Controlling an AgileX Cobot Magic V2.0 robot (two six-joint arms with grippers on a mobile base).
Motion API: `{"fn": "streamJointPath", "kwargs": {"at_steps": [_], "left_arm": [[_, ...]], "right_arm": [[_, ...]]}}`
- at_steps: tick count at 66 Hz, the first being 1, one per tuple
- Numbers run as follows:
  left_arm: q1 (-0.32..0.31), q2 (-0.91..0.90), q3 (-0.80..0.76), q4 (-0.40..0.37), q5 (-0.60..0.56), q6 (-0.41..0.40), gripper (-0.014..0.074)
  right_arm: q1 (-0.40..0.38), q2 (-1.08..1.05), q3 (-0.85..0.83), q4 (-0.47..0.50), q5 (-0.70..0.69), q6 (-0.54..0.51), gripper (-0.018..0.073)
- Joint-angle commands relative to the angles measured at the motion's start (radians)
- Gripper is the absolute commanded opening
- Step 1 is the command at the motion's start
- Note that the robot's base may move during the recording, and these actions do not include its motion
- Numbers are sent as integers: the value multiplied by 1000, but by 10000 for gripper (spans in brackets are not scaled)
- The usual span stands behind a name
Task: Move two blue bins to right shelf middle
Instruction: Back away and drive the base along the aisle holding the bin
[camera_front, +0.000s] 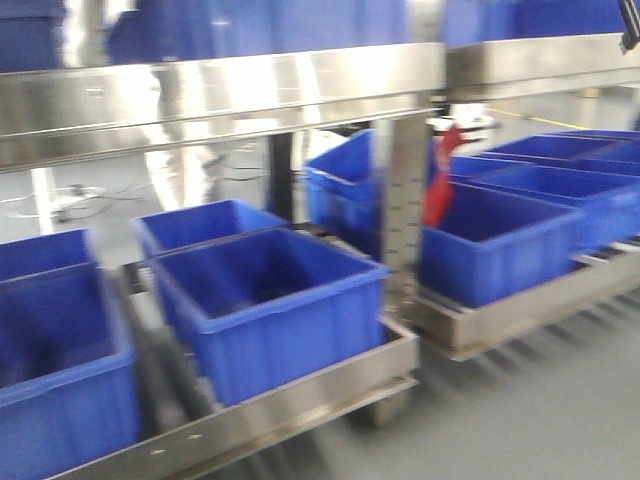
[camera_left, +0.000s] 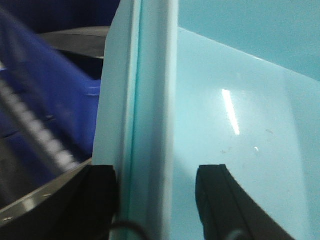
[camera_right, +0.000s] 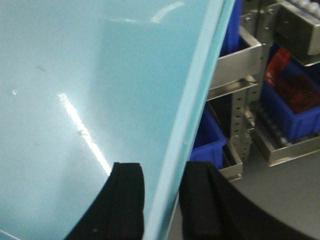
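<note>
**Two-armed hold on one bin, facing the shelving**
The stainless-steel shelving rack (camera_front: 200, 100) carries open blue plastic bins (camera_front: 270, 310). A pale-blue plastic bin (camera_left: 240, 125), not yet shelved, sits between the arms. The left gripper (camera_left: 157, 185) and right gripper (camera_right: 160, 190) each pinch an opposite rim, probably to keep it level.
</note>
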Motion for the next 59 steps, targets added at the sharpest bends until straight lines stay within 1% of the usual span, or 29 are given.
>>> {"fn": "streamJointPath", "kwargs": {"at_steps": [1,59], "left_arm": [[-10,-15,-18,-90,-64,23,-111],[-10,-15,-18,-90,-64,23,-111]], "right_arm": [[12,-15,-16,74,-82,-33,-154],[12,-15,-16,74,-82,-33,-154]]}}
